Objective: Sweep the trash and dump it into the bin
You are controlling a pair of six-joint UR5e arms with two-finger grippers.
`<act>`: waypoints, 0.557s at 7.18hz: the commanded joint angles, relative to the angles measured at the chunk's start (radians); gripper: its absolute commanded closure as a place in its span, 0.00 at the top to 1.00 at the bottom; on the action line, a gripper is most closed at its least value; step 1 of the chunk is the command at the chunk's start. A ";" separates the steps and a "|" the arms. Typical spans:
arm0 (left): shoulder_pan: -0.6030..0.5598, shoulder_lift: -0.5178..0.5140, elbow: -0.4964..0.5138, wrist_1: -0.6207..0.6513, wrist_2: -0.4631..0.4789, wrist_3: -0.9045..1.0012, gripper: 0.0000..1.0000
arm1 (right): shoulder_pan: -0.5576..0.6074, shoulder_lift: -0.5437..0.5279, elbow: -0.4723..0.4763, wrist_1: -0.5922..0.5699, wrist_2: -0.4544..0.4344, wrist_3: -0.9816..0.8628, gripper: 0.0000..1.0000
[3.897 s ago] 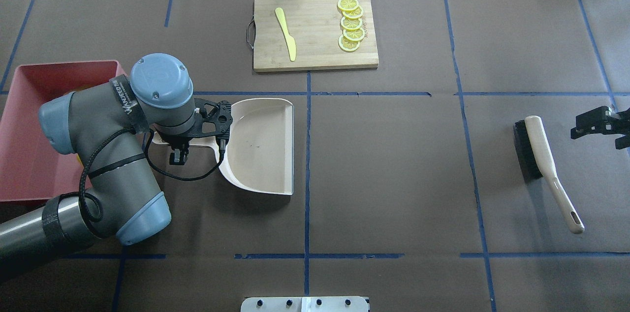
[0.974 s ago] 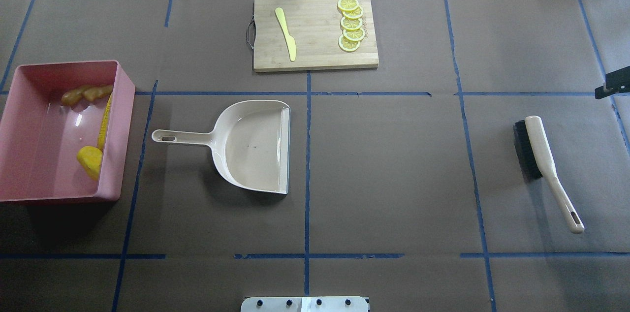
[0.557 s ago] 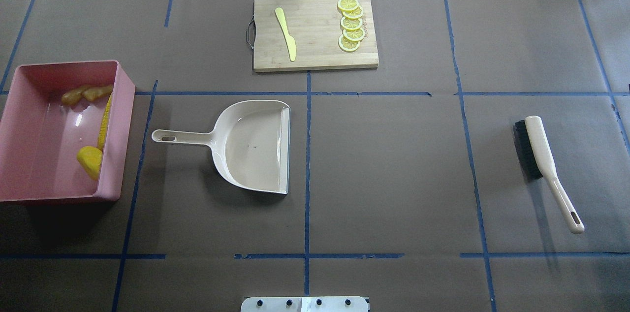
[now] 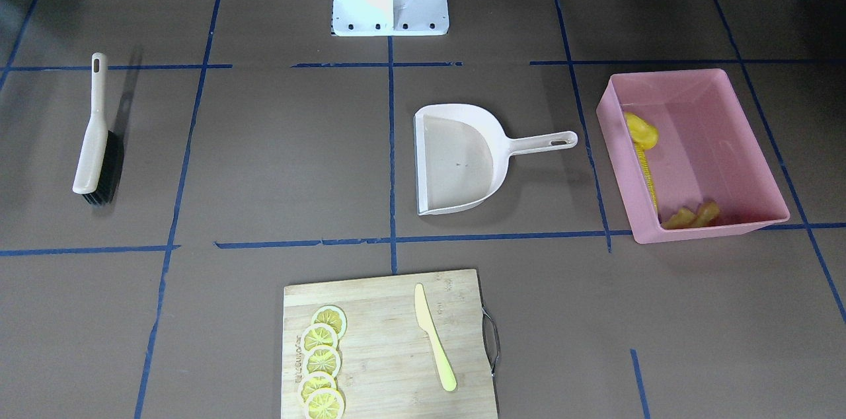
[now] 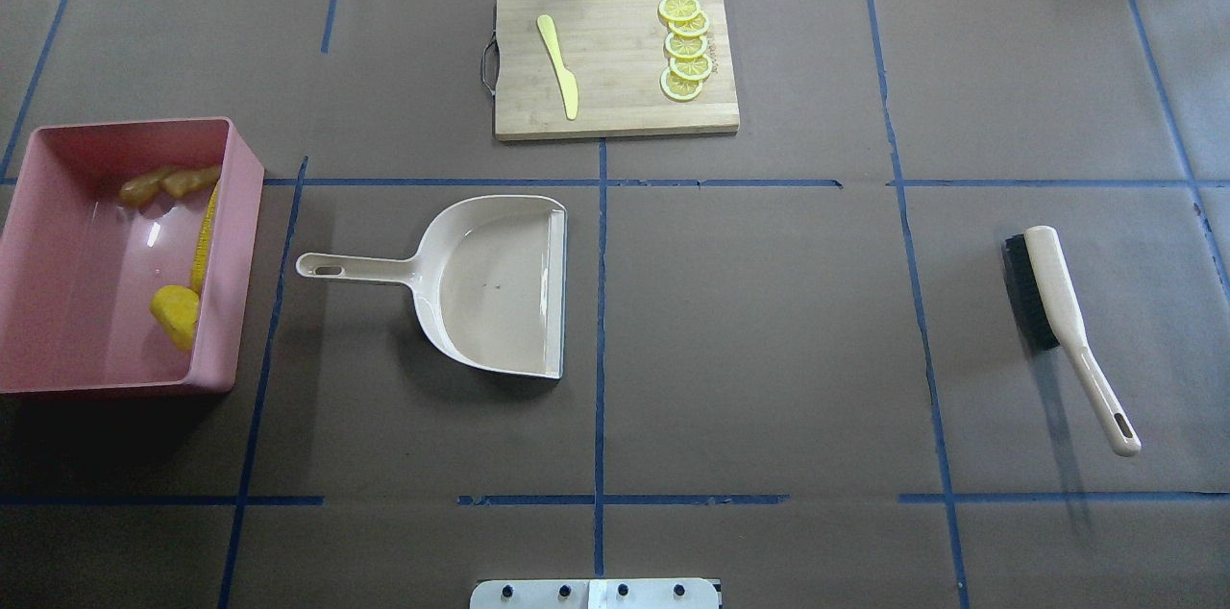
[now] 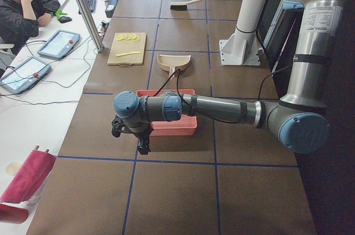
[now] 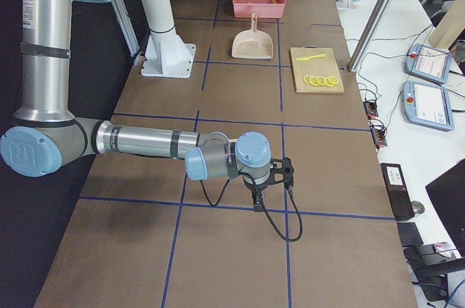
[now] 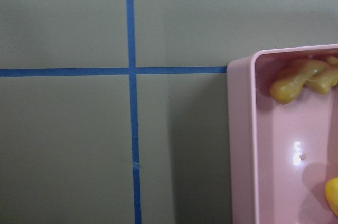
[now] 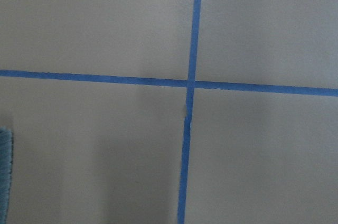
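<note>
The pink bin (image 5: 240,206) stands at the table's left end. In it lie the corn cob (image 5: 204,239), the potato-like lump (image 5: 175,316) and the ginger root (image 5: 168,183). The front-facing view shows the same bin (image 4: 667,75) and the same trash in it. The left wrist view shows the bin's corner (image 8: 242,145) with the ginger (image 8: 303,78) inside. My left gripper (image 6: 142,145) hangs past the bin's outer side; my right gripper (image 7: 259,202) hangs beyond the brush end. Both show only in side views, so I cannot tell whether they are open or shut.
The beige dustpan (image 5: 500,287) lies flat and empty near the middle. The brush (image 5: 1057,302) lies at the right. A cutting board (image 5: 615,100) with lemon slices (image 5: 684,47) and a yellow knife (image 5: 559,66) sits at the back.
My left arm, which was over the dustpan handle, has left the overhead view. My right gripper has drawn off past the right edge. The dustpan, brush and bin have stayed put.
</note>
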 commanded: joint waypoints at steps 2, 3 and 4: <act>-0.004 0.034 0.001 -0.043 0.126 -0.025 1.00 | 0.014 -0.009 -0.028 0.009 -0.039 -0.029 1.00; -0.005 0.037 0.002 -0.037 0.117 -0.022 1.00 | 0.014 -0.006 -0.028 0.007 -0.035 -0.017 1.00; -0.005 0.041 0.013 -0.028 -0.003 -0.022 1.00 | 0.014 0.005 -0.034 -0.003 -0.024 -0.019 1.00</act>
